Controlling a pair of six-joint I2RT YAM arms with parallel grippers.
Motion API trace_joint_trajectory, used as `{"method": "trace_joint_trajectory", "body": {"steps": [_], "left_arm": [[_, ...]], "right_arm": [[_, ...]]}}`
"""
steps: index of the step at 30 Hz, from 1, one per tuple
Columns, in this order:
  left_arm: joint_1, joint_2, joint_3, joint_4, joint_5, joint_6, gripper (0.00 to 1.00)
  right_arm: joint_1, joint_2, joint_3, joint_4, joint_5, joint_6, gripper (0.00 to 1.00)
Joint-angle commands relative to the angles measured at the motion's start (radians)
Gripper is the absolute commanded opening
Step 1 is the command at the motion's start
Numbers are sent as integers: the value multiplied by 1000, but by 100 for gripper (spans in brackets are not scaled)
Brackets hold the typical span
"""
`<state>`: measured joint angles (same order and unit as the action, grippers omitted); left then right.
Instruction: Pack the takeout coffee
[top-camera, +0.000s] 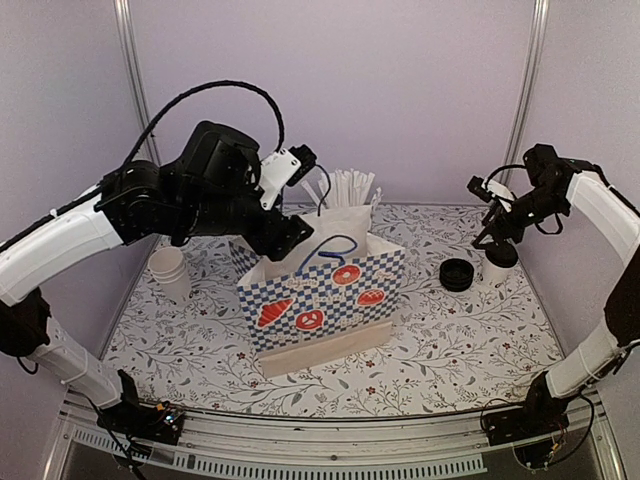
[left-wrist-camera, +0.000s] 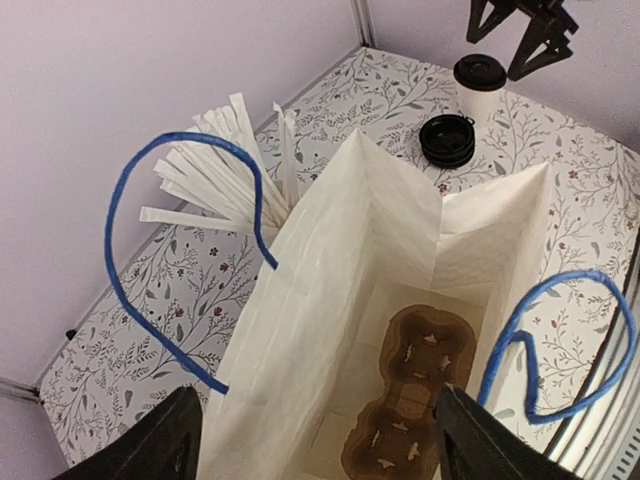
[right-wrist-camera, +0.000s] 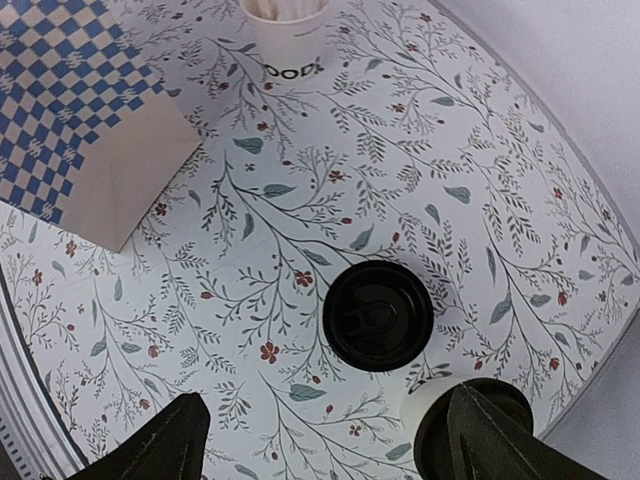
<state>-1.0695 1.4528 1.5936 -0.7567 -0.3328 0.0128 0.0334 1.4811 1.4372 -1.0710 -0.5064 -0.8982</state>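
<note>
The takeout coffee, a white cup with a black lid, stands at the table's right side. It also shows in the left wrist view and at the bottom right of the right wrist view. My right gripper is open and empty just above it, one finger over its lid. The blue-checked paper bag stands open mid-table with a brown cup carrier on its floor. My left gripper is open and empty over the bag's mouth.
A stack of loose black lids lies left of the coffee. A white cup of straws stands behind the bag. A stack of white cups stands at the left. The bag's blue handles stick up.
</note>
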Motion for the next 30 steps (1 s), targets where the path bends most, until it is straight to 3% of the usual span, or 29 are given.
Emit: {"method": "trace_joint_trajectory", "body": {"steps": [1, 4, 10, 16, 30], "left_arm": [[31, -64, -12, 39, -83, -3, 87], [40, -128, -67, 99, -155, -58, 99], [74, -351, -316, 397, -131, -135, 100], [88, -363, -319, 353, -113, -155, 100], [89, -330, -298, 306, -19, -169, 100]], "right_arm": [[-96, 68, 59, 2, 50, 86, 85], [-122, 86, 50, 37, 146, 140, 89], [-131, 95, 21, 59, 278, 186, 95], [-134, 136, 44, 38, 333, 194, 96], [-147, 369, 289, -141, 398, 57, 95]]}}
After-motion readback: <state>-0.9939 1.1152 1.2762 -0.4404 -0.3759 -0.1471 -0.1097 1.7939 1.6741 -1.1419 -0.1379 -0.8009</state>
